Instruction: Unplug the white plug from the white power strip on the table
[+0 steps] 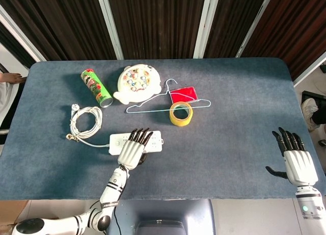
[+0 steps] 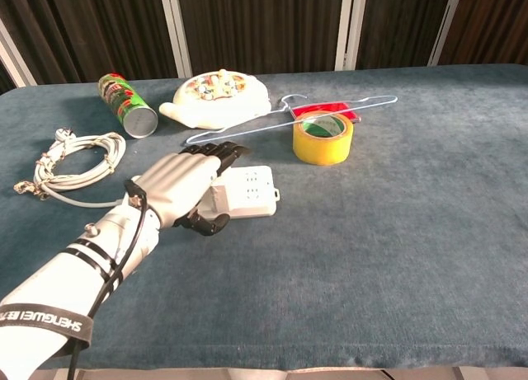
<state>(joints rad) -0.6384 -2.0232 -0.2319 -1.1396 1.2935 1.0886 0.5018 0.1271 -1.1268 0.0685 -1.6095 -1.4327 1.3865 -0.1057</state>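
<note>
I am holding my left hand point(image 1: 131, 150) over the middle of the white power strip point(image 1: 155, 141), which is lying flat on the blue desk point(image 1: 234, 107). From the chest view the hand point(image 2: 175, 185) is covering the near and left part of the strip point(image 2: 252, 192), with its dark fingertips point(image 2: 224, 149) reaching past the strip's far edge. The white plug is sitting somewhere under my palm, so I cannot see it in the head view, and I cannot tell whether the fingers are grasping it or only resting over the strip.

The strip's white cable point(image 1: 85, 120) is lying coiled just left of the strip, its loose end pointing away from it. Beyond the strip, a yellow tape roll point(image 1: 181, 113) is standing near its far right corner, touching a wire hanger point(image 1: 153, 105) that is stretching across the desk. A red card point(image 1: 183, 95) is lying just behind the tape, under the hanger. A round white toy point(image 1: 136, 82) is resting further behind the strip, and a green can point(image 1: 96, 87) is lying on its side behind the cable coil.

My right hand point(image 1: 296, 159) is hovering well to the right of the strip, at the desk's right edge, released, fingers straight and apart, holding nothing.
</note>
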